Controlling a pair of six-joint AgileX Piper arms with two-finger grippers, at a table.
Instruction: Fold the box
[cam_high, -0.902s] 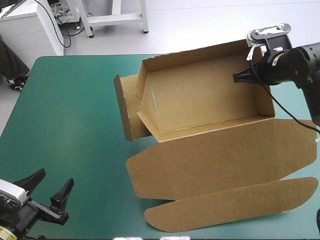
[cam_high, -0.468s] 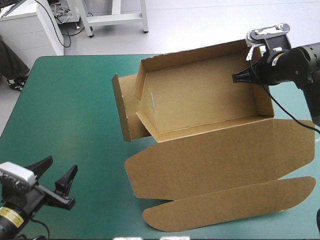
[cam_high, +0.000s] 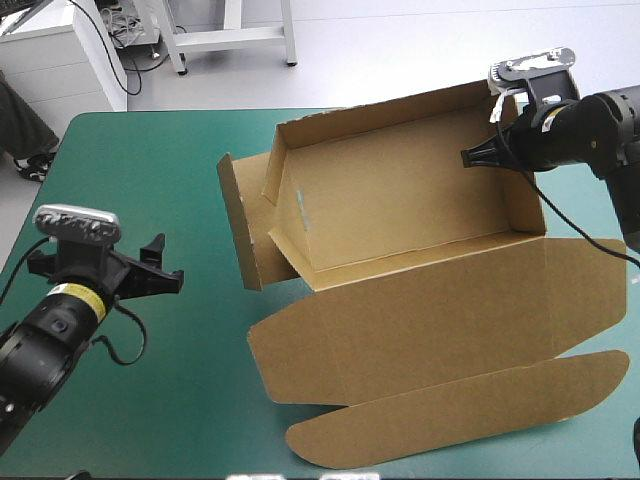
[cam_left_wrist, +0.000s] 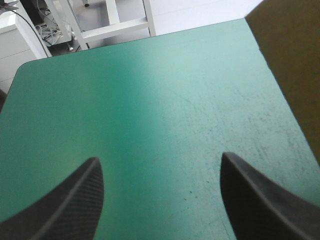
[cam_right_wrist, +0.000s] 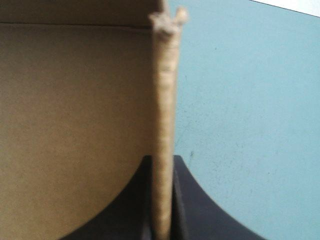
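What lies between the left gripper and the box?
Only bare teal-green table cover separates the open left gripper from the brown cardboard box; high view.

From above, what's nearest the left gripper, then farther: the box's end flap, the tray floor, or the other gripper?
1. end flap, at the box's left end, facing the left gripper.
2. tray floor, in the box's middle.
3. right gripper, shut on the box's right wall.

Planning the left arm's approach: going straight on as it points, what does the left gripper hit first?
Probably bare teal-green cover: the open left gripper tilts down at the table with nothing ahead of it. The box stands off to one side of that line, though depth is unclear.
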